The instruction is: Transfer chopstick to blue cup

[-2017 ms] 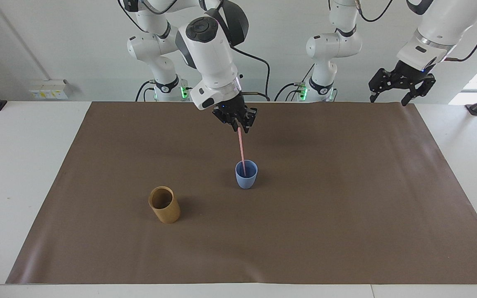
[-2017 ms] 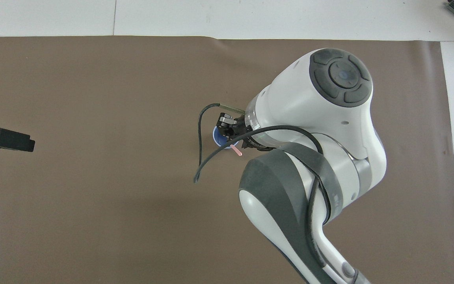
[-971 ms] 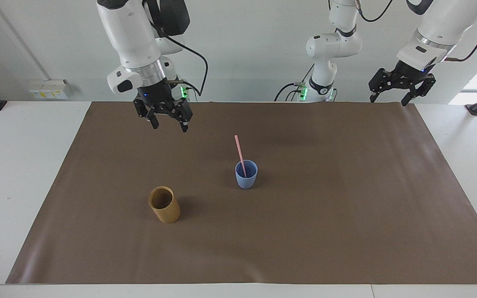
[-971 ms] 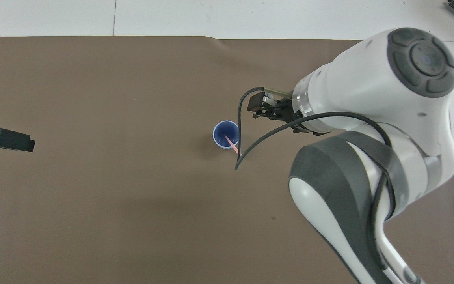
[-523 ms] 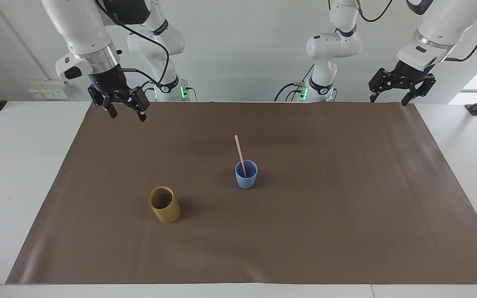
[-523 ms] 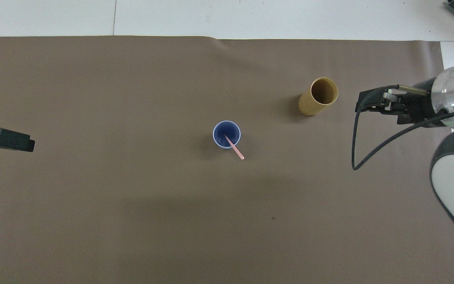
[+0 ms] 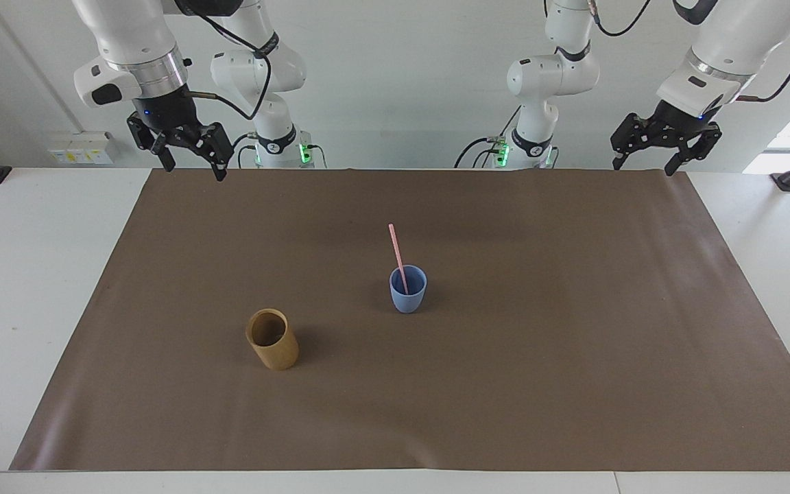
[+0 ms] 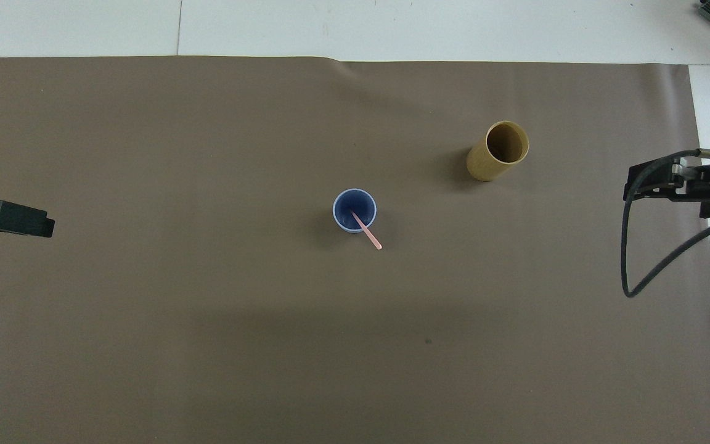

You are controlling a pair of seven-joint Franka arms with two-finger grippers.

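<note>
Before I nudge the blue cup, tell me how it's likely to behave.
The blue cup looks small and light, so it would probably slide easily on the brown mat. Its base is narrower than its rim, and the pink stick leans out well above it, so a high push may tip it.

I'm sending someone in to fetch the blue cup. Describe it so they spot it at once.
On the brown mat covering the table, look near the middle. The blue cup stands there upright, small and tapered. Unlike the tan holder, which stands empty, a pink chopstick leans out of it.
</note>
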